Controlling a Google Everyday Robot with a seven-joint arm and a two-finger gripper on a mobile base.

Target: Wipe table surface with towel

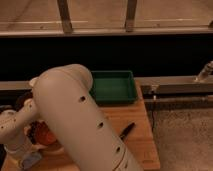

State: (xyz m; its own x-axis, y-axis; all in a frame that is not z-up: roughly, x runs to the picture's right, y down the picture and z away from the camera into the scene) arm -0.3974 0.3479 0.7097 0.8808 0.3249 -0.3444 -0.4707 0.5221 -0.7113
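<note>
one arm (75, 117), one hand (23, 153), one towel (32, 160), one green tray (113, 86), one orange bowl (46, 135) and one slim dark tool (126, 131), all on one wooden bench (143, 145). the hand sits low at the bench's near left corner, under the arm; i cannot tell whether it is clenched or released. the towel shows as a small pale blue-grey patch right against the hand, just nearer than the bowl. too little of it shows to tell its long axis.
</note>
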